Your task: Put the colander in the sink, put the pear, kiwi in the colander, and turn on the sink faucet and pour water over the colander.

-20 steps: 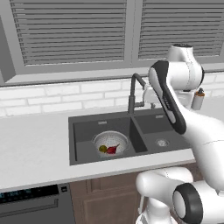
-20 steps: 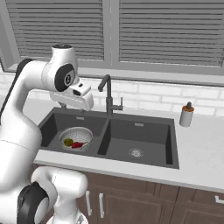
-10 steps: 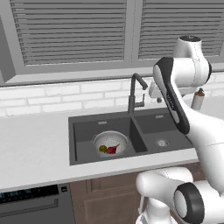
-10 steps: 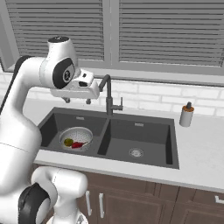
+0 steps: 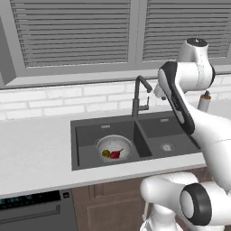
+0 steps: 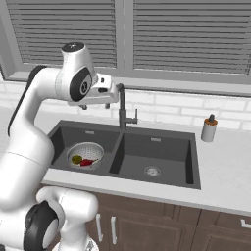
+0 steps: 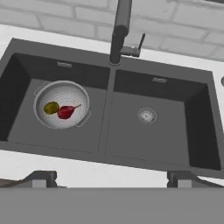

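Hovering high over the sink (image 7: pixel 52 52), the gripper (image 7: pixel 109 179) is sitting with its jaws spread wide and nothing in them. Below it to the left, the colander (image 7: pixel 62 105) is already holding the kiwi (image 7: pixel 51 107) and pear (image 7: pixel 65 112). Ahead, the sink faucet (image 7: pixel 120 30) is waiting; I'd nudge its side lever (image 7: pixel 141 43) gently and check the spout's aiming over the colander. Soap bottle (image 6: pixel 209 129) is sitting well off right, not blocking.
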### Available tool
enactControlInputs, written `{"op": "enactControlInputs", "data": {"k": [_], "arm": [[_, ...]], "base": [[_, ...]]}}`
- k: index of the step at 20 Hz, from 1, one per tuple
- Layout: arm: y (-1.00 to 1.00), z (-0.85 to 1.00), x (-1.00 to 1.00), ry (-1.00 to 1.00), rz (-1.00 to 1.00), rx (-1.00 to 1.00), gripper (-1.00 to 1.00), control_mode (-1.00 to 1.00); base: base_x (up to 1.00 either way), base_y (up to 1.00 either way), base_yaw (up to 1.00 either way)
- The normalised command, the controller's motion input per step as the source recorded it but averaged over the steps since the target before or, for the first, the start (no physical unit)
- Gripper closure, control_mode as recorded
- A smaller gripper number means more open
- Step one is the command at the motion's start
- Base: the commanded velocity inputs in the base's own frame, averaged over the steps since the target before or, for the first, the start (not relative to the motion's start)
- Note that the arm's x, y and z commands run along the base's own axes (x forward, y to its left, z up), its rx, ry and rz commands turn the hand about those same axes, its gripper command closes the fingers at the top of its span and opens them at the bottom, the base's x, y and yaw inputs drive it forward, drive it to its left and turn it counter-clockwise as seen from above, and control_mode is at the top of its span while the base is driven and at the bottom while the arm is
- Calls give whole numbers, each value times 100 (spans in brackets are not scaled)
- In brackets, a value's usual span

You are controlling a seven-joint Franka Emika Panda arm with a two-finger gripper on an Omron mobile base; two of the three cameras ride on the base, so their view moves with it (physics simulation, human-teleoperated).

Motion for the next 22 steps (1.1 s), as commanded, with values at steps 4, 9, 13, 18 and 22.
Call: {"op": "enactControlInputs", "data": {"k": [4, 9, 13, 18, 22], "arm": [[4, 2, 50, -5, 0, 10, -100, -100], [4, 0, 60, 0, 0, 2, -100, -100], [0, -5, 66, 4, 0, 3, -100, -100], [-12, -1, 51, 10, 0, 7, -100, -100], [0, -13, 46, 9, 0, 5, -100, -100]], "base": [[0, 0, 0], [0, 0, 0], [0, 0, 0], [0, 0, 0], [0, 0, 0]]}}
